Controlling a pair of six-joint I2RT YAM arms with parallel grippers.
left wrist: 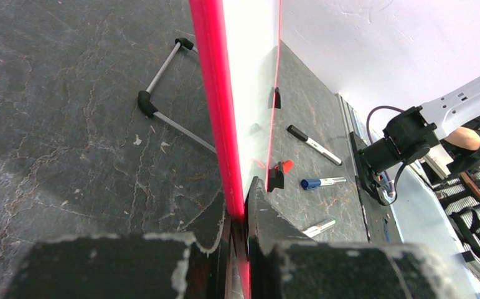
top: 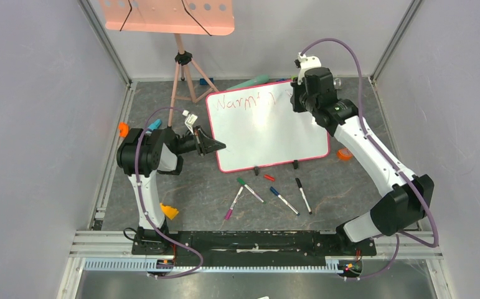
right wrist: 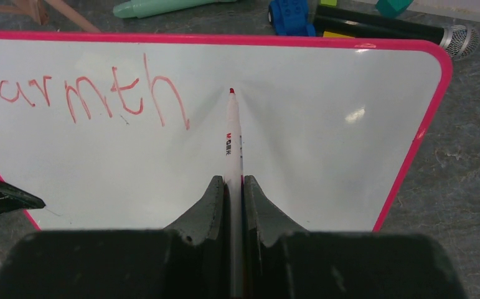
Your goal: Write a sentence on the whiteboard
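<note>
Mid-sentence. Glossy white board w/ pink-red rim (right wrist: 324, 162) stands mid dark table (top: 349, 187), left gripper (left wrist: 246, 208) pinching its edge. Right gripper (right wrist: 230, 182) clamps thin white red-tipped marker (right wrist: 231, 137), tip just right of red handwritten "Warmth" (right wrist: 81, 96). Next word prob. needs light, steady strokes.

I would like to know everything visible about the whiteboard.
The whiteboard is a glossy white rectangle with a thin pink-red rim and rounded corners. It stands on the dark tabletop on two small black clip feet. Red handwriting reading about "Warmth" runs along its top. The left gripper pinches its left edge; the red marker in the right gripper points its tip at the surface, right of the word.
</note>
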